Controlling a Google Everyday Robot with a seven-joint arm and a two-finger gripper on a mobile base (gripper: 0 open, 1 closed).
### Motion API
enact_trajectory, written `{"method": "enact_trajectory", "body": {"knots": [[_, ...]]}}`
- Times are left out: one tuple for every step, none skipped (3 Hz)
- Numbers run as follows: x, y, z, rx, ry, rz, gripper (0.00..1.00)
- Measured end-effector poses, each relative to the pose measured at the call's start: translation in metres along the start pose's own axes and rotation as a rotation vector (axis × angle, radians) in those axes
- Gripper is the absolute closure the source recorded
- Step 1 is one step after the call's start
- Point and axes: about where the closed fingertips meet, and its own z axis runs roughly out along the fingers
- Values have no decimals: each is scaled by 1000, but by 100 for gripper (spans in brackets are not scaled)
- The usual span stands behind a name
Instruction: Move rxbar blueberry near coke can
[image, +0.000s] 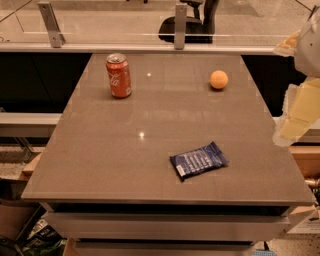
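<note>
The rxbar blueberry (198, 160), a flat dark navy wrapper with pale text, lies on the grey table (125, 150) near the front right, turned slightly askew. The coke can (118, 75) stands upright at the table's back left, far from the bar. My gripper (298, 114) hangs at the right edge of the view, beyond the table's right side and to the right of the bar, touching nothing.
An orange ball (218, 79) sits at the back right of the table. A glass railing with metal posts (52, 24) runs behind the table. An office chair (192, 22) stands beyond it. Boxes and clutter lie on the floor at the lower left.
</note>
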Motion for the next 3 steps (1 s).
{"method": "enact_trajectory", "body": {"knots": [[-1,0,-2,8,-1,-10,0],[-5,2,-5,5,-6,-71,0],[-11,8,1,-22,-30,-175,0]]}}
